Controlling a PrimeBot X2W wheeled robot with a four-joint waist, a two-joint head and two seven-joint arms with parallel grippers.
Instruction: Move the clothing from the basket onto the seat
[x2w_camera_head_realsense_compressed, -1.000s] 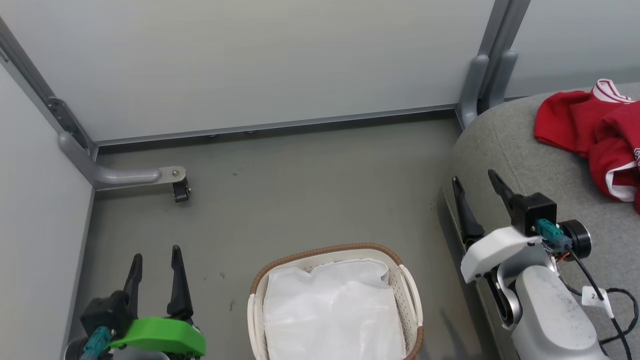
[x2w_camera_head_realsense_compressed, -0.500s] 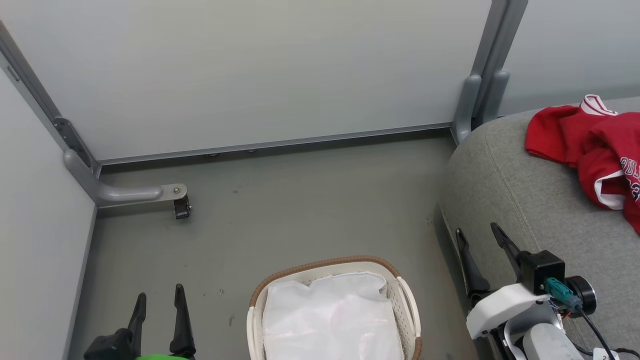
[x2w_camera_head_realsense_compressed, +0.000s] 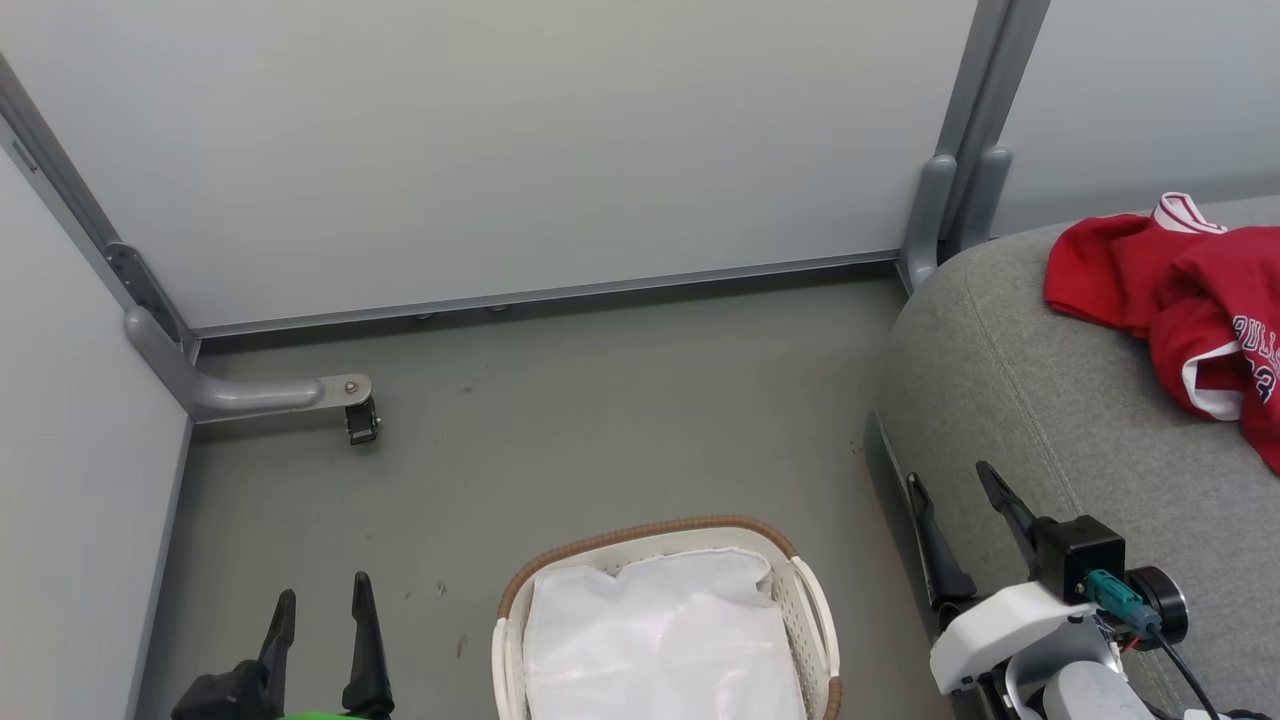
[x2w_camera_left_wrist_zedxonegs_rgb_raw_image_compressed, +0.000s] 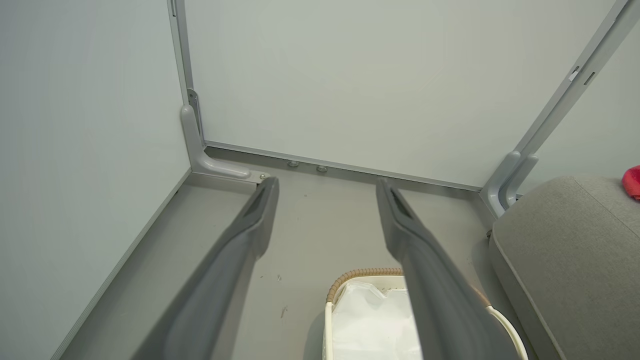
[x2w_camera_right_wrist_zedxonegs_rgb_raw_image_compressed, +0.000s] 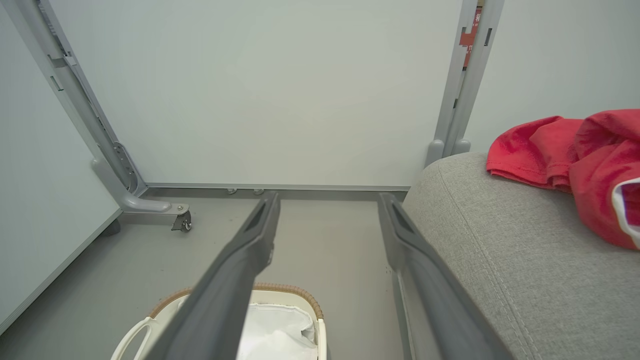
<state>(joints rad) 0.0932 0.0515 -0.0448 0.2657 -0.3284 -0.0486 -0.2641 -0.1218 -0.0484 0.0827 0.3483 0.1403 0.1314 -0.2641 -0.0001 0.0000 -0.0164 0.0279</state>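
Pale partition walls (x2w_camera_head_realsense_compressed: 500, 150) close off a grey floor (x2w_camera_head_realsense_compressed: 600, 400). Along the right runs the seat (x2w_camera_head_realsense_compressed: 1050, 400), its rounded edge just beside the right gripper (x2w_camera_head_realsense_compressed: 948, 475). Between the two arms stands the basket (x2w_camera_head_realsense_compressed: 640, 532), and what shows of its inside is the white liner (x2w_camera_head_realsense_compressed: 660, 640), with no red. The clothing (x2w_camera_head_realsense_compressed: 1150, 270) lies heaped on the seat, ahead and to the right of the right gripper and well apart from the basket. Its length runs off toward the right edge of the head view. Both the right gripper and the left gripper (x2w_camera_head_realsense_compressed: 324, 587) have their jaws apart and empty. Any further tidying would fall to the right arm, which is nearer, though the task looks done.
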